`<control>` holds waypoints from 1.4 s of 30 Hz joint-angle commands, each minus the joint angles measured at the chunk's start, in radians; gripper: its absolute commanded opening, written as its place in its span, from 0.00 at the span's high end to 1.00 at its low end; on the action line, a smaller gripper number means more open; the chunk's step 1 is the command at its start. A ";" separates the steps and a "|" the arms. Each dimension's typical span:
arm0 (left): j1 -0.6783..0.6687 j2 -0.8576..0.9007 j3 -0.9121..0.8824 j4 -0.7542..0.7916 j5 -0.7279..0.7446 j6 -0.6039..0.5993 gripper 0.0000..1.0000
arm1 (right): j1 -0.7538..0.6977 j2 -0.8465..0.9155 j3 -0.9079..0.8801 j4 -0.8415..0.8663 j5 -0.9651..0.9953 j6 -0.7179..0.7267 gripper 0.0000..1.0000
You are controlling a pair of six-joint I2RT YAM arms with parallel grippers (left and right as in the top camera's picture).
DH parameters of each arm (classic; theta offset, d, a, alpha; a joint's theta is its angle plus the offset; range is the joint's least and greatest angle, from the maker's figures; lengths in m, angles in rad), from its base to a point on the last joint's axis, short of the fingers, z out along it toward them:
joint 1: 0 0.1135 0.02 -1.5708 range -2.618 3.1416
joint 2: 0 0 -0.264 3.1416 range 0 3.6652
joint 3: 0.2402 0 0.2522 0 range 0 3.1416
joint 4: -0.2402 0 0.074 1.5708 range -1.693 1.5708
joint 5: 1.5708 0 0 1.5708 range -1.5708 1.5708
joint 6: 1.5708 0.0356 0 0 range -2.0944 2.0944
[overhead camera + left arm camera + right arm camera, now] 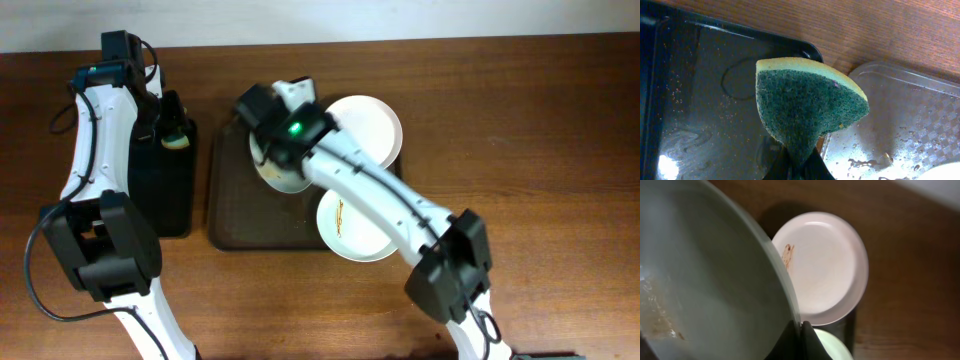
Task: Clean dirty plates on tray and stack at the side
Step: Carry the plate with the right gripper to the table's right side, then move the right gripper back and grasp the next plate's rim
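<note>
My right gripper [268, 125] is shut on the rim of a white plate [281, 170] and holds it tilted over the back left of the dark brown tray [228, 215]. In the right wrist view the jaws [801, 330] pinch this plate [705, 275], which has brownish smears on its face. A second plate [368, 125] lies at the tray's back right. A third plate [350, 228] with a thin yellow-brown smear lies at the front right. My left gripper [799, 162] is shut on a green and yellow sponge [807, 105] over the black tray [705, 100].
The narrow black tray [160, 185] stands left of the brown tray, with a strip of wooden table [520, 120] between them. The brown tray's wet, glossy corner [910, 115] shows in the left wrist view.
</note>
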 commanded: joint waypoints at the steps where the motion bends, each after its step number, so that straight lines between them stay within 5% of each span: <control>1: 0.002 -0.011 0.021 0.000 0.014 -0.006 0.97 | 0.124 -0.004 0.008 0.006 0.534 0.006 0.96; 4: 0.002 -0.011 0.021 -0.001 0.014 -0.006 0.97 | 0.204 -0.004 0.008 0.013 0.746 0.006 0.96; 8: 0.002 -0.011 0.021 -0.001 0.014 -0.006 0.97 | 0.220 -0.004 0.008 0.021 0.774 0.026 0.96; 12: 0.002 -0.011 0.021 -0.001 0.014 -0.006 0.97 | 0.127 -0.060 0.008 -0.039 0.378 0.034 0.96; 14: 0.002 -0.011 0.021 -0.002 0.014 -0.006 0.97 | -0.098 -0.152 0.008 -0.096 -0.174 0.031 0.96; 17: 0.002 -0.011 0.021 -0.002 0.014 -0.006 0.97 | -0.449 -0.176 0.005 -0.190 -0.462 0.006 0.96; 21: 0.002 -0.011 0.021 -0.001 -0.004 -0.006 0.97 | -0.816 -0.176 -0.071 -0.176 -0.465 0.016 0.96; 25: 0.002 -0.011 0.021 -0.001 -0.004 -0.006 0.97 | -1.028 -0.175 -0.295 -0.086 -0.381 0.017 0.96; 29: 0.002 -0.011 0.021 -0.001 -0.004 -0.006 0.97 | -1.052 -0.175 -0.503 0.020 -0.253 0.087 0.96; 30: 0.002 -0.011 0.021 -0.001 -0.004 -0.006 0.97 | -1.056 -0.174 -0.515 0.021 -0.258 0.088 0.82; 31: 0.002 -0.011 0.021 -0.001 -0.004 -0.006 0.97 | -1.056 -0.177 -0.501 0.011 -0.303 0.043 0.45; 32: 0.002 -0.011 0.021 -0.001 -0.004 -0.006 0.97 | -1.054 -0.177 -0.456 -0.038 -0.366 0.002 0.37; 34: 0.002 -0.011 0.021 -0.001 -0.004 -0.006 0.97 | -1.020 -0.193 -0.296 -0.197 -0.554 -0.106 0.37; 37: 0.002 -0.011 0.021 -0.001 -0.004 -0.006 0.97 | -0.860 -0.230 -0.261 -0.215 -0.847 -0.246 0.37; 40: 0.002 -0.011 0.021 -0.001 -0.004 -0.006 0.97 | -0.646 -0.225 -0.392 -0.153 -0.843 -0.224 0.38; 42: 0.002 -0.011 0.021 -0.001 -0.004 -0.006 0.97 | -0.573 -0.221 -0.507 -0.074 -0.833 -0.150 0.47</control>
